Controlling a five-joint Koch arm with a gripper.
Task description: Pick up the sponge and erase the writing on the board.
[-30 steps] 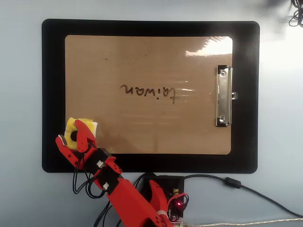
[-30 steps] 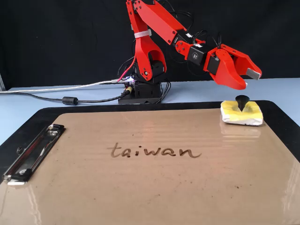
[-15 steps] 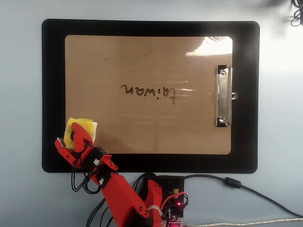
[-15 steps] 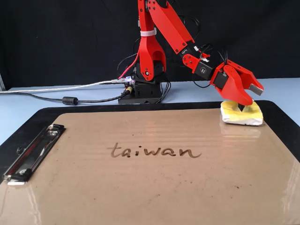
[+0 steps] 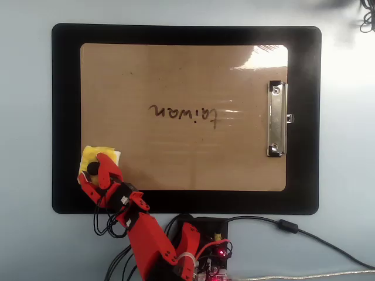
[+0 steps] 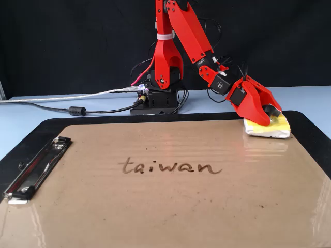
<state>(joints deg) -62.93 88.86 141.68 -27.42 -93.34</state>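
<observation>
At board (image 5: 176, 76) corner, tool (image 5: 92, 171) pinches soft, light sponge (image 5: 101, 154) by its knob, probably the firmest hold.

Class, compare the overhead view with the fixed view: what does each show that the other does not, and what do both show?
Only the overhead view shows the whole black mat around the board. Only the fixed view shows the dark backdrop and the writing right way up. Both show the gripper down on the sponge at a board corner, and the clip.
</observation>
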